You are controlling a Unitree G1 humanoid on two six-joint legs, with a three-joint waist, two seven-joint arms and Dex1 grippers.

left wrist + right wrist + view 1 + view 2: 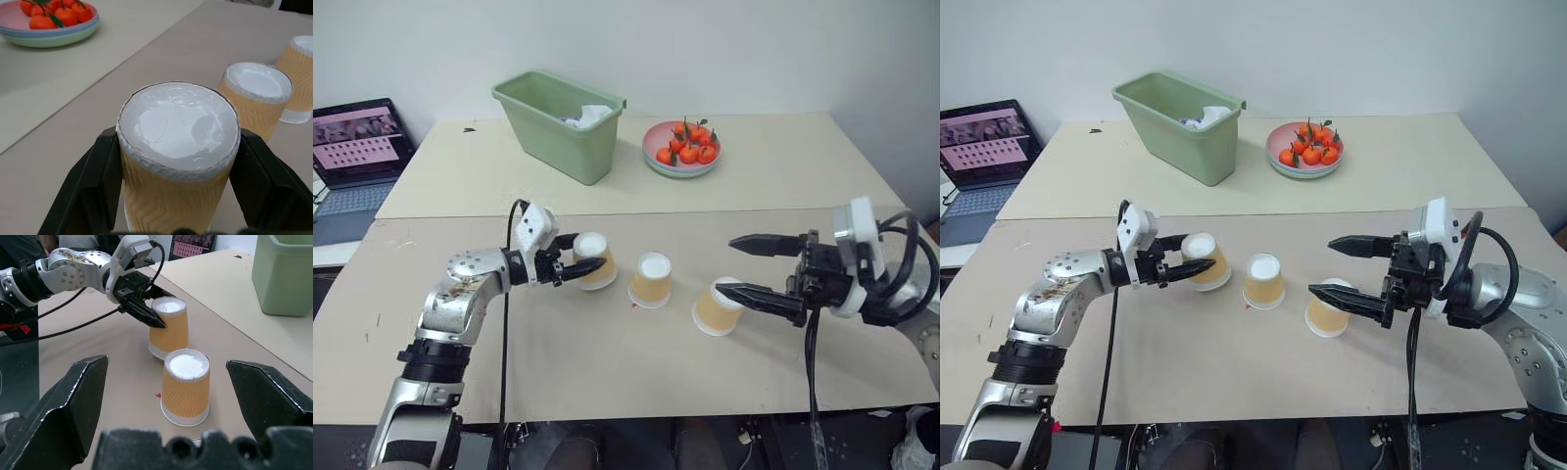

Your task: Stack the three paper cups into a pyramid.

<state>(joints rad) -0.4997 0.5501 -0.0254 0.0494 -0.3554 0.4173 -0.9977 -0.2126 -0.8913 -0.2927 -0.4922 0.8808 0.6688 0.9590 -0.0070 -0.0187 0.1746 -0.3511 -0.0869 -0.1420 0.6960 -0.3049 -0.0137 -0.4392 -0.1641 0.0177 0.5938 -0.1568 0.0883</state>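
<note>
Left wrist view shows the left end effector (578,264) clamped on the sides of an upside-down paper cup (178,156) standing on the desk (607,372). A second cup (651,280) stands just beyond it, between the two end effectors. The right end effector (754,266) is spread wide, its lower finger beside the third cup (717,307), touching nothing.

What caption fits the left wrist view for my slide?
Left gripper shut on an upside-down paper cup, two more cups and a fruit plate beyond.
</note>
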